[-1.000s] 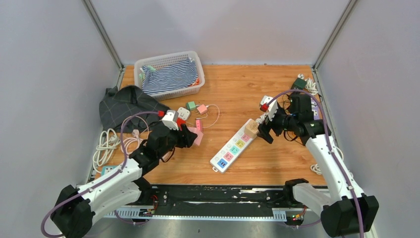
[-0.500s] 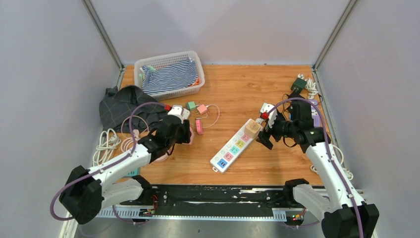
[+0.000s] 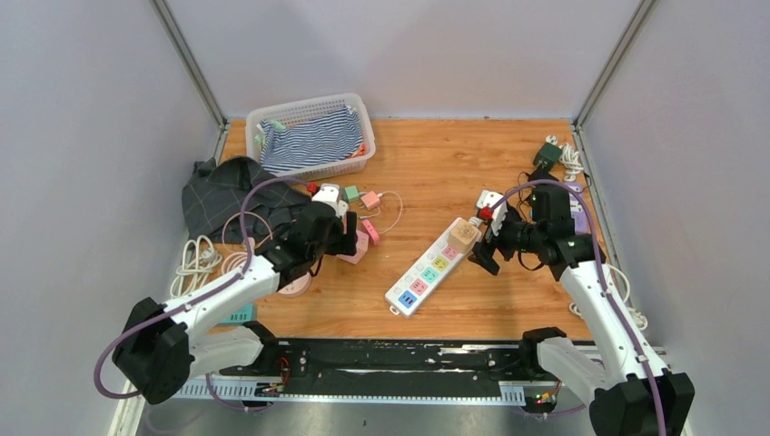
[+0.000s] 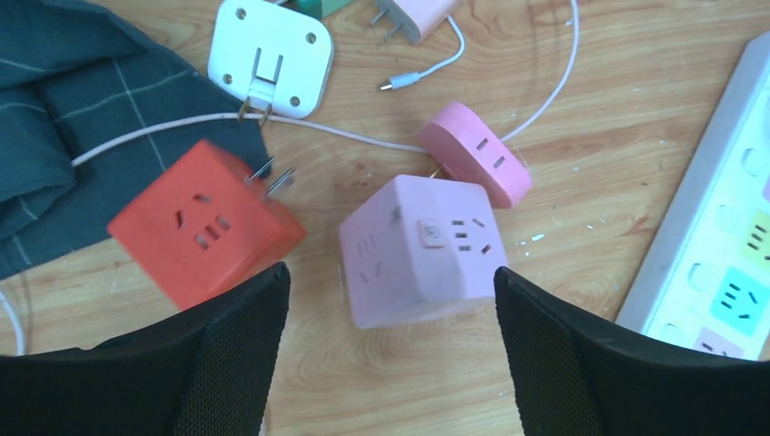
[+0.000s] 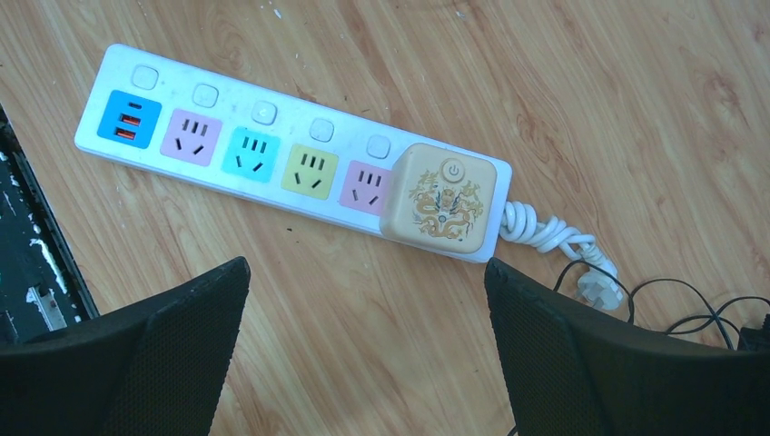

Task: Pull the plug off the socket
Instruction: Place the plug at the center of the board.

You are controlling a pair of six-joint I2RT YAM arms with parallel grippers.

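I am holding my right fingers spread above the cream plug, seated at the end of the power strip, ready to pull; left fingers are hanging released over a pink cube

From 6 o'clock your top camera overlooked the worktop; both wrist cameras faced down close, sharing the power strip.
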